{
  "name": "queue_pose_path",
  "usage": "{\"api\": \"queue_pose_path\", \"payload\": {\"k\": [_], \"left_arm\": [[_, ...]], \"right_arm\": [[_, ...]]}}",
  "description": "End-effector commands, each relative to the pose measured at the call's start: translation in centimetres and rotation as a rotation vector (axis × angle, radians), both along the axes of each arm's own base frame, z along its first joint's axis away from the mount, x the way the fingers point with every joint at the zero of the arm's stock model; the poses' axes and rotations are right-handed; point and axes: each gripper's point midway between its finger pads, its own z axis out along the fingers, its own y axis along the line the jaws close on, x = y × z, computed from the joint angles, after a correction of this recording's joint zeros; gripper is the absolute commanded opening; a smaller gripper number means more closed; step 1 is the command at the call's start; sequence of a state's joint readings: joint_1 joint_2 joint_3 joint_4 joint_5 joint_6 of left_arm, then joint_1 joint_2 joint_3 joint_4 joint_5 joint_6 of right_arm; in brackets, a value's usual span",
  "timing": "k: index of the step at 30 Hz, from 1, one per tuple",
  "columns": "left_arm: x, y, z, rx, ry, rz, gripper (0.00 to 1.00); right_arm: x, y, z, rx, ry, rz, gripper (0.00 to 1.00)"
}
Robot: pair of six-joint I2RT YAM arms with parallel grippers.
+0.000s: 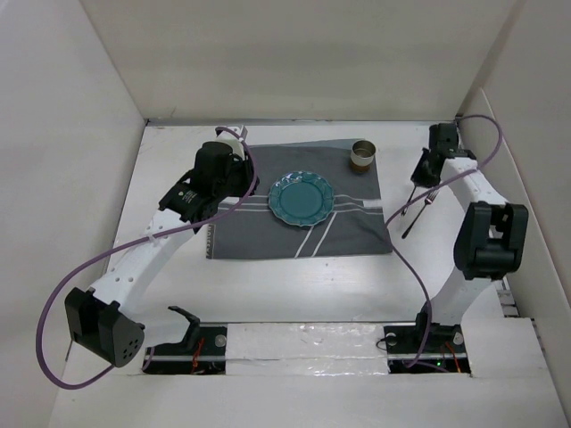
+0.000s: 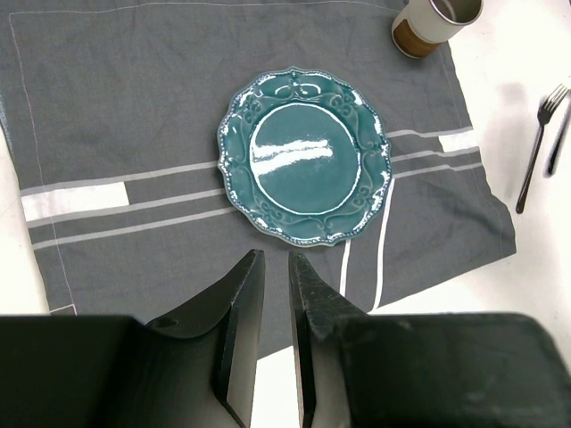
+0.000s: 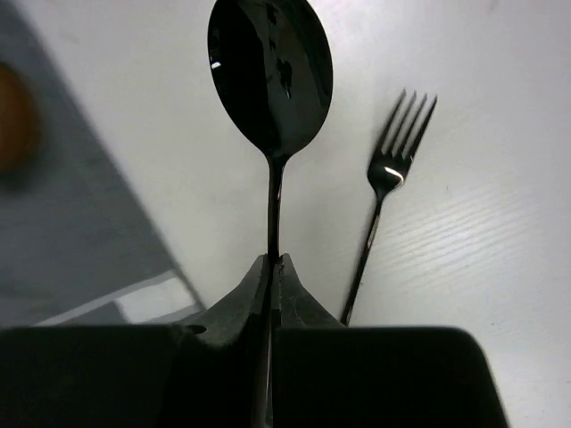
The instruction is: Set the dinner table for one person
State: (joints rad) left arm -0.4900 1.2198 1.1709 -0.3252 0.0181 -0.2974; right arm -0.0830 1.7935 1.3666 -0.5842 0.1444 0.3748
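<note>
The white dinner table carries a dark grey striped placemat. A teal scalloped plate lies in the middle of the mat. It also shows in the left wrist view. My left gripper hangs high over the mat's far-left part. Its jaws are a narrow slit apart with nothing between them. My right gripper is shut on the handle of a dark spoon, held above the bare table right of the mat. A dark fork lies on the table beside it.
A metal cup with a brown base stands on the mat's far right corner and also shows in the left wrist view. The fork lies just off the mat's right edge. White walls enclose the table on the left, back and right.
</note>
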Motion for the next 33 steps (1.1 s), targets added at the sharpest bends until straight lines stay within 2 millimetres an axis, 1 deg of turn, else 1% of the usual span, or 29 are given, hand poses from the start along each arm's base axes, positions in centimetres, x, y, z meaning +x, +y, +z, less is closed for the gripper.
{"api": "queue_pose_path", "payload": {"k": [1, 2, 3, 4, 5, 6, 7, 8, 9, 10, 11, 12, 13, 14, 15, 17, 18, 21, 22, 24, 27, 28, 30, 32, 33], "left_arm": [[0.3, -0.4, 2.9, -0.043, -0.067, -0.006, 0.15], [0.4, -0.6, 2.9, -0.048, -0.066, -0.009, 0.15], [0.4, -0.6, 2.9, -0.048, -0.066, -0.009, 0.15], [0.4, -0.7, 2.8, -0.049, -0.063, -0.009, 0.15], [0.5, -0.7, 2.8, -0.05, -0.06, -0.008, 0.15], [0.4, -0.7, 2.9, -0.051, -0.061, -0.008, 0.15], [0.4, -0.7, 2.9, -0.052, -0.061, -0.009, 0.15], [0.4, -0.7, 2.8, -0.052, -0.059, -0.011, 0.15], [0.4, -0.7, 2.9, -0.052, -0.061, -0.007, 0.15], [0.4, -0.6, 2.8, -0.051, -0.058, -0.007, 0.15], [0.3, -0.6, 2.9, -0.053, -0.06, -0.005, 0.15], [0.3, -0.6, 3.0, -0.055, -0.061, -0.005, 0.15], [0.3, -0.6, 2.9, -0.056, -0.059, -0.005, 0.15], [0.2, -0.6, 3.1, -0.06, -0.064, -0.007, 0.15], [0.2, -0.6, 3.0, -0.06, -0.06, -0.007, 0.15], [0.0, -0.6, 3.0, -0.059, -0.059, -0.007, 0.15], [0.0, -0.4, 3.0, -0.057, -0.06, -0.003, 0.15], [-0.2, -0.2, 3.1, -0.054, -0.06, 0.0, 0.15], [-0.3, -0.1, 2.9, -0.05, -0.055, 0.002, 0.15], [-0.5, 0.0, 2.9, -0.05, -0.059, 0.006, 0.15], [-0.8, 0.4, 2.8, -0.043, -0.057, 0.012, 0.16], [-0.8, 0.4, 2.8, -0.043, -0.057, 0.012, 0.16], [-0.9, 0.4, 2.7, -0.041, -0.057, 0.009, 0.16], [-0.9, 0.4, 2.7, -0.041, -0.055, 0.01, 0.16], [-0.8, 0.4, 2.5, -0.036, -0.05, 0.01, 0.16]], "right_arm": [[2.8, 2.7, 11.1, -0.039, -0.285, 0.119, 0.0], [2.5, 4.9, 12.1, -0.008, -0.277, 0.199, 0.0], [2.5, 4.9, 12.1, -0.008, -0.277, 0.2, 0.0], [2.1, 7.3, 12.1, 0.029, -0.266, 0.281, 0.0], [1.7, 8.4, 12.3, 0.037, -0.261, 0.313, 0.0], [1.2, 10.0, 11.7, 0.066, -0.247, 0.366, 0.0], [0.6, 12.7, 11.7, 0.092, -0.249, 0.441, 0.0], [0.2, 13.8, 11.7, 0.099, -0.247, 0.47, 0.0], [-0.3, 14.9, 11.0, 0.107, -0.232, 0.502, 0.0], [-0.6, 16.3, 10.7, 0.123, -0.228, 0.547, 0.0], [-1.0, 17.9, 10.2, 0.13, -0.221, 0.591, 0.0], [-1.0, 18.6, 8.8, 0.135, -0.187, 0.608, 0.0], [-1.1, 19.3, 8.4, 0.137, -0.173, 0.633, 0.0], [-1.1, 19.7, 7.8, 0.135, -0.148, 0.641, 0.0], [-1.0, 20.3, 6.3, 0.135, -0.111, 0.65, 0.0], [-0.3, 20.6, 5.7, 0.139, -0.109, 0.651, 0.0], [0.1, 20.8, 4.5, 0.144, -0.085, 0.65, 0.0], [1.1, 21.1, 3.0, 0.149, -0.061, 0.634, 0.0], [1.2, 21.1, 1.6, 0.151, -0.033, 0.624, 0.0], [1.5, 21.2, 0.3, 0.156, -0.009, 0.61, 0.0], [1.4, 21.0, -2.8, 0.159, 0.042, 0.574, 0.0], [1.4, 21.0, -2.8, 0.159, 0.042, 0.574, 0.0], [1.4, 21.0, -3.9, 0.162, 0.056, 0.556, 0.0], [1.4, 20.8, -4.3, 0.155, 0.064, 0.537, 0.0], [1.5, 20.8, -4.3, 0.155, 0.059, 0.532, 0.07]]}}
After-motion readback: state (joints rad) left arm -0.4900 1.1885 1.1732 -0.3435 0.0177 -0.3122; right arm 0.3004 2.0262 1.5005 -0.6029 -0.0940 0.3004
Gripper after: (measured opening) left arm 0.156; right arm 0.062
